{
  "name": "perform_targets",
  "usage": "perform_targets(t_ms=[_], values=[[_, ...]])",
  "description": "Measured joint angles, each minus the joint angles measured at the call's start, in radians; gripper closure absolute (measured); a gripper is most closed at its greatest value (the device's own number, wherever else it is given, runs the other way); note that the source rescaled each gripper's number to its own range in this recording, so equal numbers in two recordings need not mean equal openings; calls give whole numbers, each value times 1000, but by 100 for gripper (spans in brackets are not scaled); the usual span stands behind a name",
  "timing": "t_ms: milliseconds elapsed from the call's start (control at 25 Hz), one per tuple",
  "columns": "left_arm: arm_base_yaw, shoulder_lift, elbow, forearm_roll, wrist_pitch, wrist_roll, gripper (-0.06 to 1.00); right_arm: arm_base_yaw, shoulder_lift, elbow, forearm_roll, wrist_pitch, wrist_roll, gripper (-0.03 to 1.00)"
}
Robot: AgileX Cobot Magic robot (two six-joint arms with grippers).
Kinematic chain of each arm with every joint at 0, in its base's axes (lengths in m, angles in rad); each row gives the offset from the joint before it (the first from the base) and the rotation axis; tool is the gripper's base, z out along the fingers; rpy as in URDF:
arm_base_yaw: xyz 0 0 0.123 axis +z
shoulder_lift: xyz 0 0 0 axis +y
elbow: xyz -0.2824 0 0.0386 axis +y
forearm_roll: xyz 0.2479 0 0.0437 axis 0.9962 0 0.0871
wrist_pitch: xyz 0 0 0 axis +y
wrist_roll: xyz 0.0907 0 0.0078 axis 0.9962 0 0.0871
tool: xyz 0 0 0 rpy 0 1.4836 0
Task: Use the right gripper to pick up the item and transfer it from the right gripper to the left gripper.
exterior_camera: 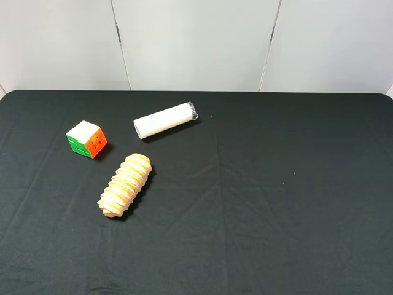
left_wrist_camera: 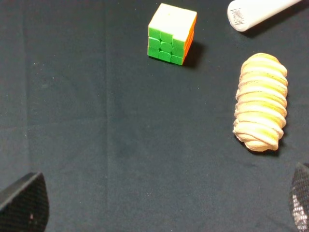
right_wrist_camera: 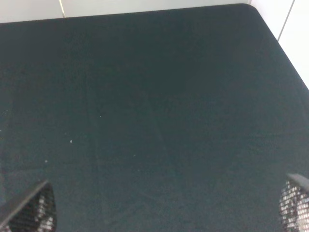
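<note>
Black cloth-covered table (exterior_camera: 295, 203) in front of white panel wall (exterior_camera: 196, 43). No arms visible in the high view.

Far left of the table: small 3x3 puzzle cube (exterior_camera: 86, 139), white face up, green and orange sides showing, sits flat on the cloth, untouched. Just right of it and nearer the camera: ridged tan bread-like roll (exterior_camera: 125, 185), lying diagonally, close to the cube but apart from it. Further back, right of the cube: white cylinder (exterior_camera: 166, 120) on its side, clear cap end pointing right, apart from both.

Left wrist view: cube (left_wrist_camera: 172, 34), roll (left_wrist_camera: 261, 102) and printed end of the cylinder (left_wrist_camera: 256, 10) all ahead of the left gripper (left_wrist_camera: 159, 205); only its two black textured fingertips (left_wrist_camera: 24, 203) show at the frame corners, spread wide, nothing between them.

Right half of the table bare cloth. Right wrist view: right gripper (right_wrist_camera: 164, 205) over plain cloth (right_wrist_camera: 145, 96), fingertips (right_wrist_camera: 29, 212) at the corners, spread wide, holding nothing; table's corner and wall visible beyond.
</note>
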Motion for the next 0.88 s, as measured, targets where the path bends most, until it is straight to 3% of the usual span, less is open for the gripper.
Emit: perform_targets(t_ms=[880], values=[[0,0,0,0,0,0,-6,0,0,0,0,0,0,-3]])
